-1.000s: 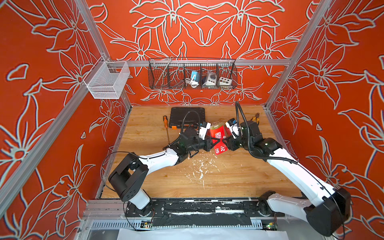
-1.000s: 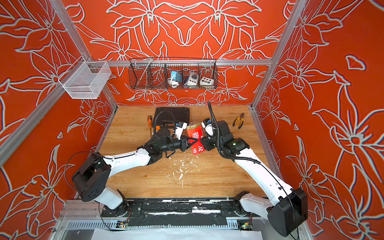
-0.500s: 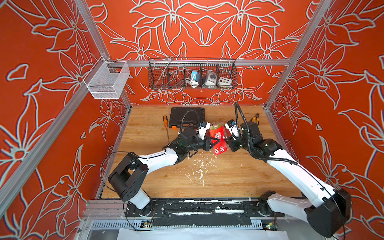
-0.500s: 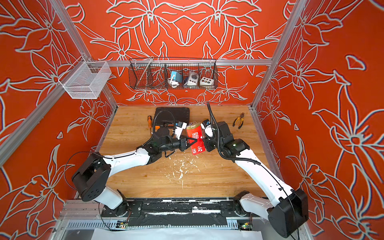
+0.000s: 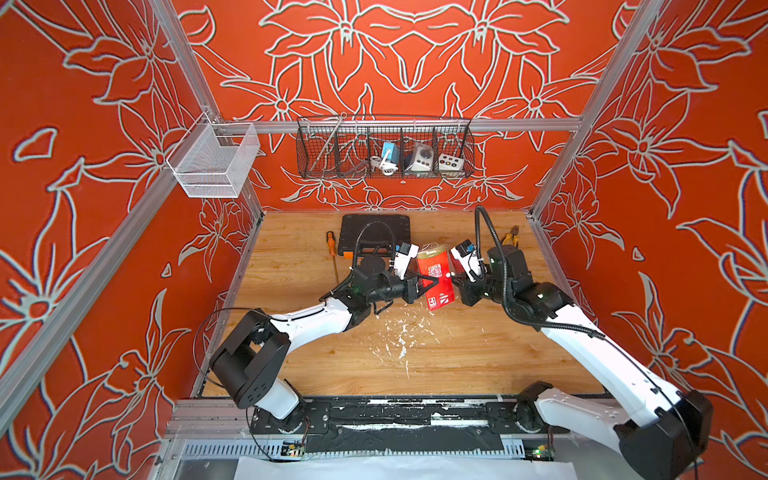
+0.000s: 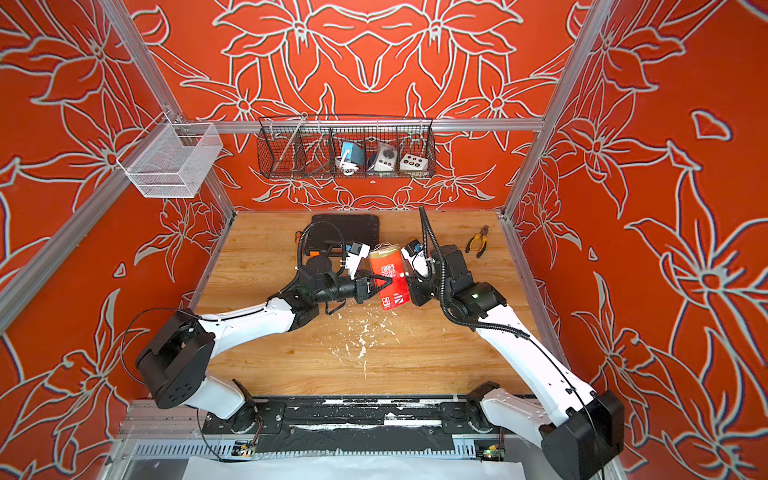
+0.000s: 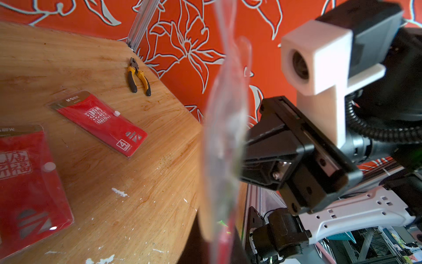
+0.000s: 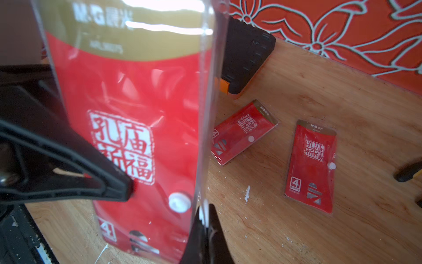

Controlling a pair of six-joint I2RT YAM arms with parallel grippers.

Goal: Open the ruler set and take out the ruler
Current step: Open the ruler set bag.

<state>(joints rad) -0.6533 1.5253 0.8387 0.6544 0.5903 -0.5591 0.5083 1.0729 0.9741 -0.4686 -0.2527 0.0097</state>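
Right fingers (image 8: 214,240): clenched now on the clear side edge of the red-and-gold clear-plastic ruler-set pouch (image 8: 137,102), right by its white snap button (image 8: 179,202). A second ago they stood apart at that edge. They have since closed.

Left fingers (image 8: 68,155): still clamped on the pouch's opposite side, tips pressed into the red face.

The pouch is held off the counter between the two arms, roughly upright, gold band toward the back wall. It is at much the same spot as a second ago. Whether the flap has parted cannot be told.

Both arms reach in from the front rail and meet mid-counter in both top views.

Wooden counter (image 5: 457,361):
- White flecks and scratches are scattered near its middle.
- Two more red pouches (image 8: 242,132) (image 8: 310,164) lie flat on it in the right wrist view.
- A black plastic case with an orange latch (image 5: 374,226) sits at the rear.
- An orange-handled screwdriver (image 5: 330,245) lies just beside the case.
- Yellow-and-black pliers (image 5: 510,237) lie near the right back corner.

Room:
- The walls are orange-red with white flower outlines, set in an aluminium frame.
- A black wire basket (image 5: 316,153) hangs on the back wall and holds small devices.
- A white mesh basket (image 5: 212,166) hangs at the left rail.
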